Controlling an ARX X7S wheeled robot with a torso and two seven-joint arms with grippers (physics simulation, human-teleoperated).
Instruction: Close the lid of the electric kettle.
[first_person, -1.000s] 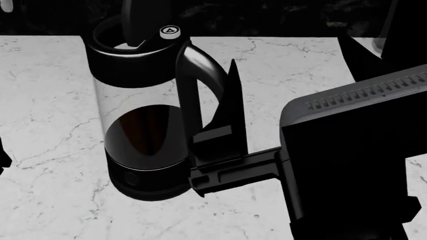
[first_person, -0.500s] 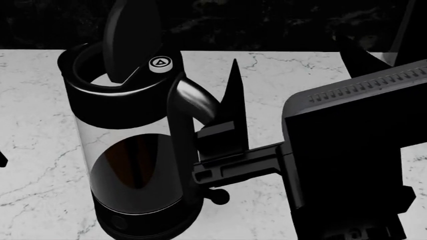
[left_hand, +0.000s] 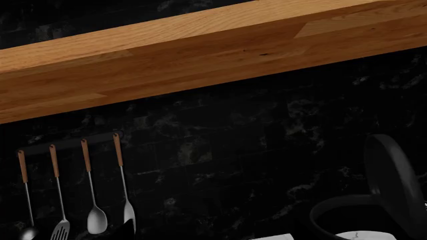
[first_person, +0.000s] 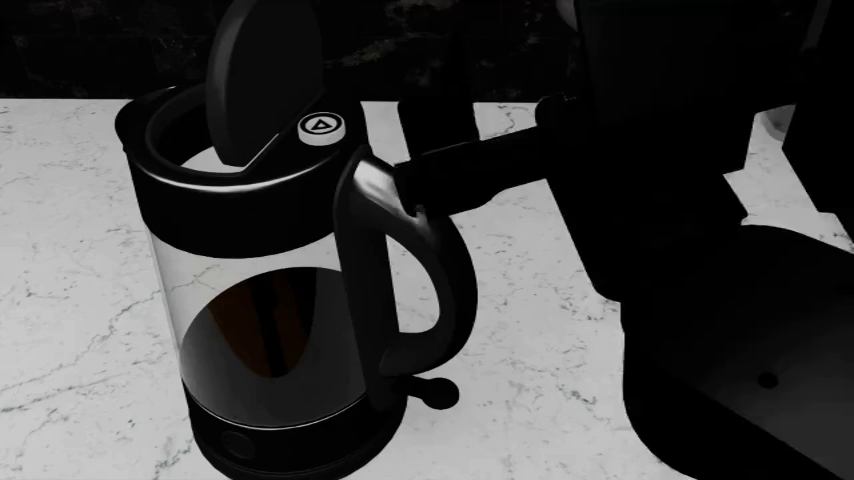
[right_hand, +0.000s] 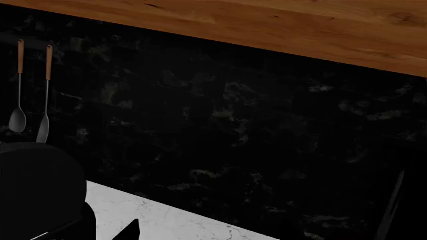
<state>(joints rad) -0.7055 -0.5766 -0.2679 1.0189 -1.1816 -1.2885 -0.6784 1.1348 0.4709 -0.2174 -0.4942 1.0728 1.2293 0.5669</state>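
Note:
The electric kettle (first_person: 267, 300) is a clear glass cylinder with a black base, collar and loop handle, and it stands on the marble counter. Its lid (first_person: 267, 70) stands upright and open beside the white triangle button (first_person: 320, 126). The lid also shows in the left wrist view (left_hand: 393, 185) and the right wrist view (right_hand: 37, 190). My right gripper (first_person: 441, 115) is raised just right of the lid, above the handle top and apart from it. One of its fingertips (right_hand: 130, 230) shows far off centre, so the jaws look open. Of my left gripper only a fingertip (left_hand: 123, 227) shows.
The white marble counter (first_person: 80, 260) ends at a black tiled wall (right_hand: 233, 125). A wooden shelf (left_hand: 200, 55) runs above. Several utensils (left_hand: 93, 200) hang on a rail. My right arm's bulk (first_person: 721, 300) fills the right of the head view.
My right arm has risen from beside the lower handle to the height of the kettle's top, near the open lid. The lid has stayed upright.

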